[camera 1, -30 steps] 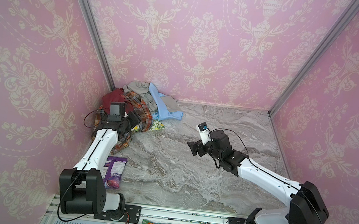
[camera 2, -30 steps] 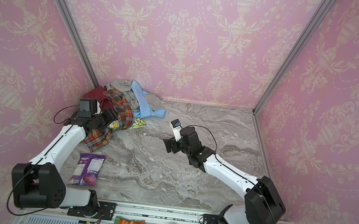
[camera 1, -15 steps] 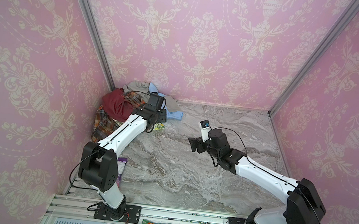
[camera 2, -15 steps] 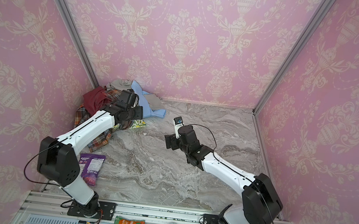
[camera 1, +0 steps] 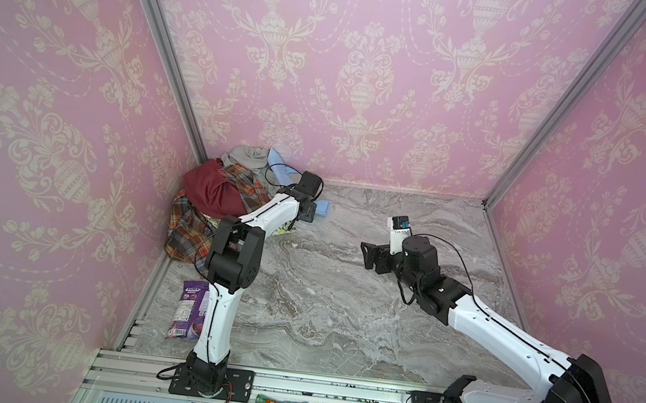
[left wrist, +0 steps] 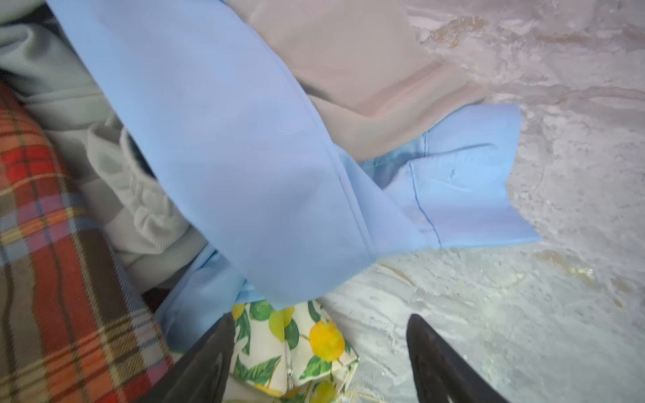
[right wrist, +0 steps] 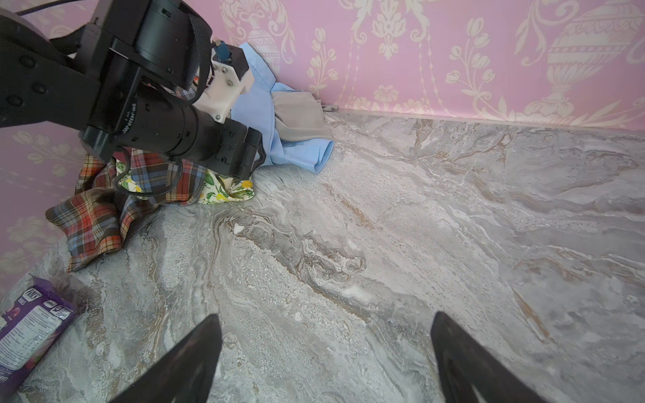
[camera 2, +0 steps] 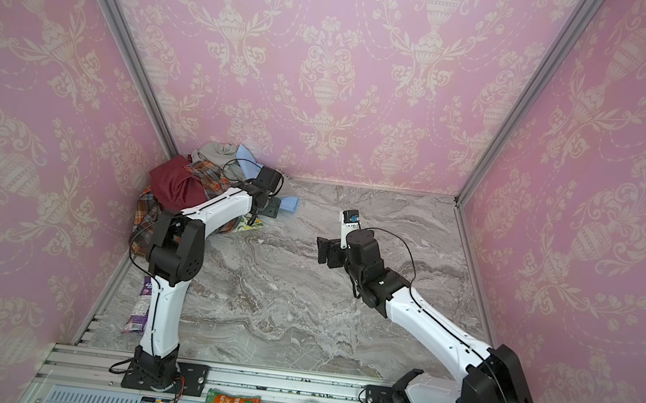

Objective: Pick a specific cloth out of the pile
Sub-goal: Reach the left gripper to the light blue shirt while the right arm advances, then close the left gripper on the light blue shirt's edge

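While the left gripper [left wrist: 321,319] is hovering spread and empty by the cloth [left wrist: 237,150] (right gripper [right wrist: 328,322] likewise spread, idling), pinching only its blue fabric is looking wisest

cloth [left wrist: 244,157] thin smooth woven; table [right wrist: 419,226] marbled stone look, matt

cloth [left wrist: 244,157] cut by frame edge; seemingly blurred

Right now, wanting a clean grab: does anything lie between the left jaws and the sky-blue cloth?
Nothing visible does. The cloth lies uppermost just ahead of the open left jaws; floral fabric sits under them, and a grey garment lies partly under the blue cloth.
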